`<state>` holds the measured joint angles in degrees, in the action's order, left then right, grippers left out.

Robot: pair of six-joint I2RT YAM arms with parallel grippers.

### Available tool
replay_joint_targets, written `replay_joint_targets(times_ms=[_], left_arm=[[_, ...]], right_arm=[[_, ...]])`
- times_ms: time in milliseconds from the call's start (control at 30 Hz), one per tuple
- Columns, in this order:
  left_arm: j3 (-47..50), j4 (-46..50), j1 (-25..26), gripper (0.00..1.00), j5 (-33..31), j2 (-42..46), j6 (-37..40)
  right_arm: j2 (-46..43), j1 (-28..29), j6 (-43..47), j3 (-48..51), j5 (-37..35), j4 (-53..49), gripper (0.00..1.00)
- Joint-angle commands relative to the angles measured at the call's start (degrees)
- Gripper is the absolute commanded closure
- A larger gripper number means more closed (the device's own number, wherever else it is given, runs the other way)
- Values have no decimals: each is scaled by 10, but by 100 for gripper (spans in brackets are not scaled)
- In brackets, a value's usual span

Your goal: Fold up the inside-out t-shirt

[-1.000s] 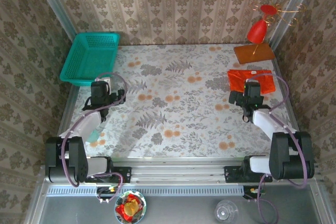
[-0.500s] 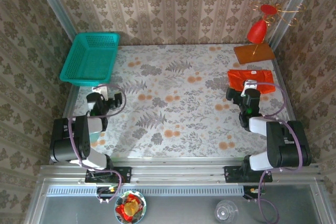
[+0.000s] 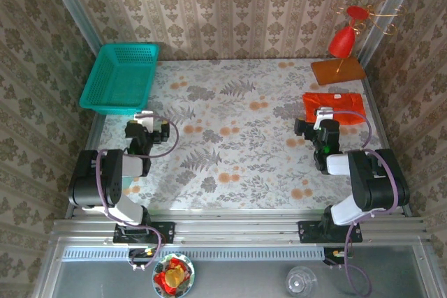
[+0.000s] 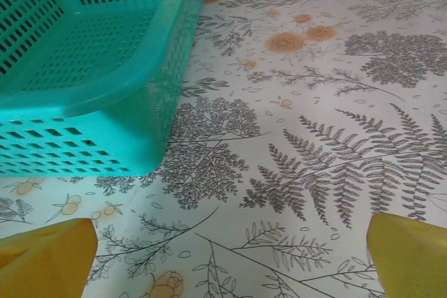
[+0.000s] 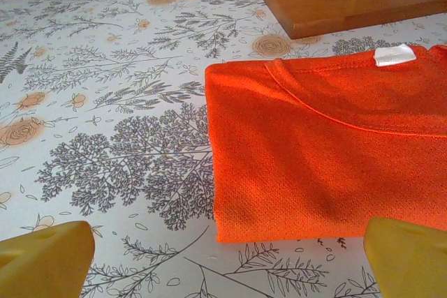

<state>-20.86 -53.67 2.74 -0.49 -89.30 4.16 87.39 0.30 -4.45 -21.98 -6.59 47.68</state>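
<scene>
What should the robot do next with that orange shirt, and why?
Probably just stop here: the t-shirt already lies in a neat folded rectangle, and the right gripper hangs open just short of it, holding nothing.

this was a lab test cell dressed up like a home. damask wallpaper panels point(image 3: 237, 5) closed in a floral-clothed table point(image 3: 237, 165). an aluminium rail point(image 3: 237, 227) at its near edge carried two bolted robot arms point(image 3: 105, 186).

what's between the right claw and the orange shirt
Bare floral tabletop, nothing else: the right wrist view shows it between the open right claw and the folded t-shirt.
</scene>
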Motion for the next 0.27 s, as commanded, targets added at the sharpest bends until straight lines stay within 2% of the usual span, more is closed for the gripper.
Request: replay_joint_targets(times_ms=[0, 233], left_arm=[[-6, -11, -2, 0, -19, 0, 12], [-3, -15, -3, 0, -26, 2, 9]], right_arm=[[1, 5, 13, -9, -2, 21, 0], [0, 8, 15, -3, -6, 27, 0]])
